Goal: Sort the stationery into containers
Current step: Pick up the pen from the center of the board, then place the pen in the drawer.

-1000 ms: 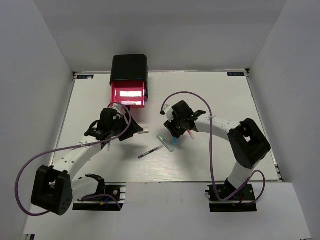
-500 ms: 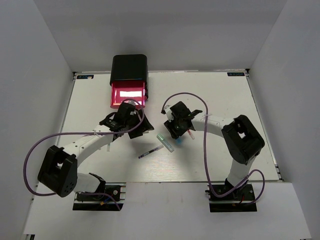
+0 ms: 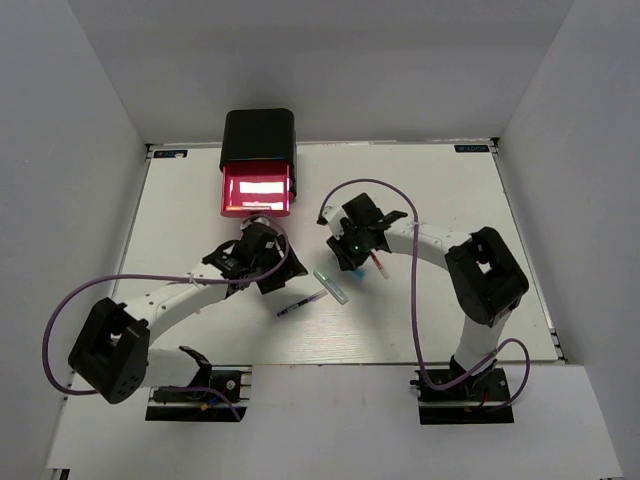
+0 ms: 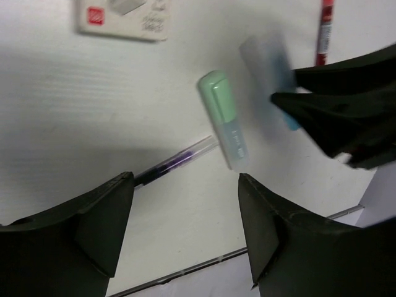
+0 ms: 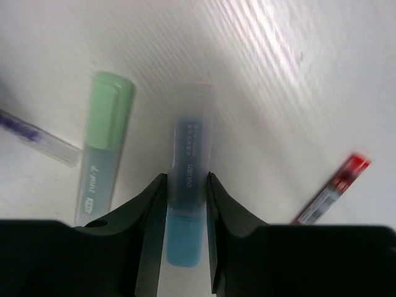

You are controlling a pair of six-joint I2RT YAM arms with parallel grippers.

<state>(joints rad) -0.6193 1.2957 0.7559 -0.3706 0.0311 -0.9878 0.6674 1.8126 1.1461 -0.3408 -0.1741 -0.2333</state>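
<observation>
Now my right fingers are clamping the blue marker beside the green marker. Next, I reckon, it's calling for a lift toward the open drawer. My left fingers are hovering, spread wide and empty.

We see the black box at the upper centre of the top view, with one pink-red drawer pulled open toward the frame's bottom. Lower right of it, the pale green marker lies flat on a diagonal, and the thin pen is just beside it. The blue marker sits between the right gripper's fingers. In the left wrist view, the white eraser lies flat at upper left and a red pen at upper right.
</observation>
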